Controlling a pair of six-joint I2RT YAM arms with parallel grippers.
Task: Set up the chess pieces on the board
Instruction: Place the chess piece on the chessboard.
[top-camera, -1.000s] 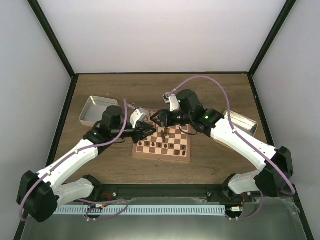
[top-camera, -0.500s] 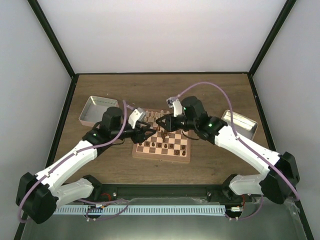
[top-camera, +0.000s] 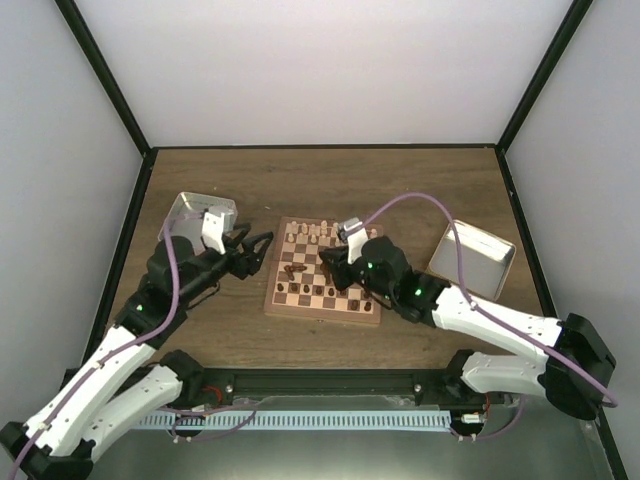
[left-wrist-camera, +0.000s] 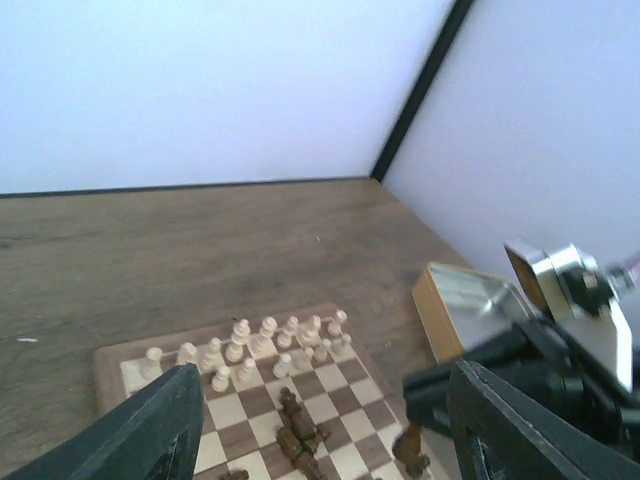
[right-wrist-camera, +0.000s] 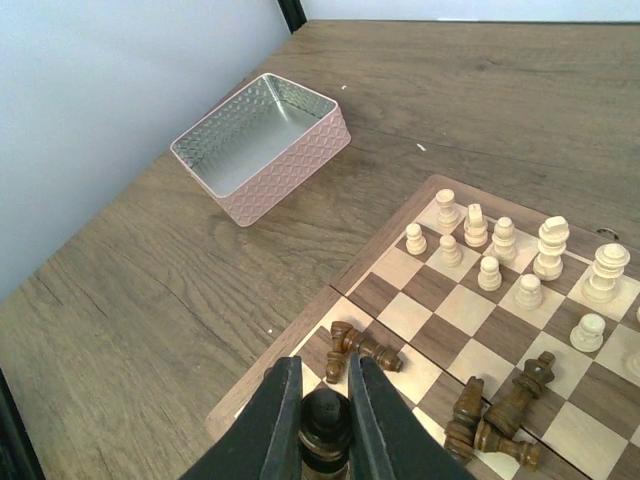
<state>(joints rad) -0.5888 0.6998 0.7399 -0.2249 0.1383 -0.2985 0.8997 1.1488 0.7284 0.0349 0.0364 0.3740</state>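
Table (right-wrist-camera: 130, 300): wood grain, matt, slightly rough.
Board (right-wrist-camera: 405, 315): smooth wood, light satin sheen.
Pale chess pieces (right-wrist-camera: 551, 245): turned wood, unstained, matt.
Dark chess pieces (right-wrist-camera: 365, 347): stained wood, faintly glossy.
Tray (right-wrist-camera: 290, 160): bright metal, embossed diamond pattern on the walls.
Right gripper (right-wrist-camera: 325, 395), fingers (right-wrist-camera: 278, 420): black matt plastic.

Right pincer (top-camera: 329, 262) over board (top-camera: 320, 316), left pincer (top-camera: 260, 244) beside

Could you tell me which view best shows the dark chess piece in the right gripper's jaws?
The right wrist view: the dark chess piece sits close up, clamped between the jaws. From above, the right gripper hides it; the left wrist view shows at most a blur.
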